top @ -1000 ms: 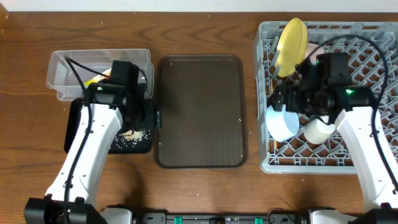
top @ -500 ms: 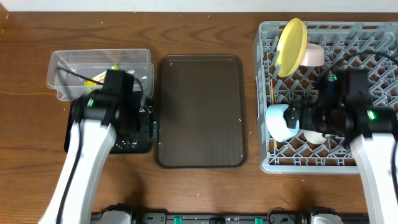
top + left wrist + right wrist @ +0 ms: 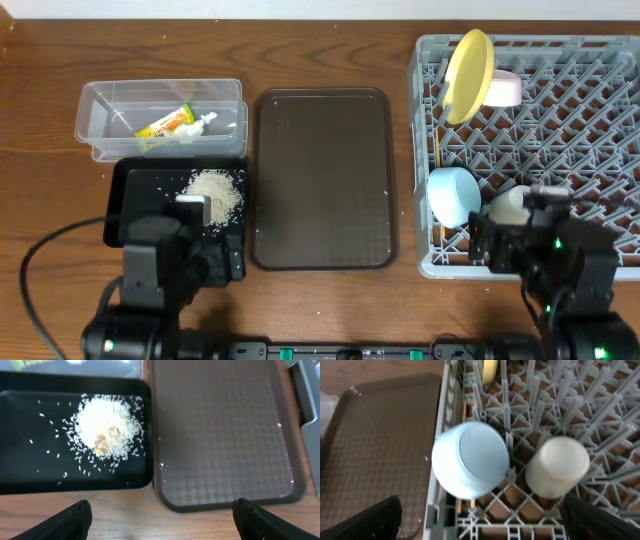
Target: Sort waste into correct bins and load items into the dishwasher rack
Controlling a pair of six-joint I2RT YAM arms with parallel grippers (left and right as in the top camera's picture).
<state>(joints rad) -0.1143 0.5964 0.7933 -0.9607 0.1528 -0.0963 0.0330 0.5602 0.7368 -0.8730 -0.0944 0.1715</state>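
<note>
left of the brown serving tray (image 3: 322,180), toward its far corner, the clear tub (image 3: 100,105) sits on the wooden surface (image 3: 40,200). the green-and-orange wrapper (image 3: 170,124) lies inside it. just nearer, and also left of the brown tray, is the black tray (image 3: 128,185), its right rim just beside the brown tray's left rim. the heap of rice scraps (image 3: 215,192) lies in the black tray's right half, with loose grains scattered around it. a few white grains also speckle the brown tray itself.

the left hand (image 3: 162,517) hangs off the brown tray's near left corner, above the near edge of the black tray. its fingers (image 3: 75,517) are spread wide apart with nothing between them.

right of the brown tray stands the grey rack (image 3: 600,60), close alongside it. the yellow plate (image 3: 468,75) stands on edge at the rack's far corner nearest the brown tray. a white bowl (image 3: 503,90) is tucked just right of the plate. thin wooden chopsticks (image 3: 437,145) lie along the rack wall that faces the brown tray. nearer, the light blue bowl (image 3: 452,195) is tipped on its side against that same wall, and the pale cup (image 3: 508,205) lies just to its right.

the right hand (image 3: 485,522) hovers over the rack's near edge, its fingers (image 3: 370,520) wide apart and holding nothing.
</note>
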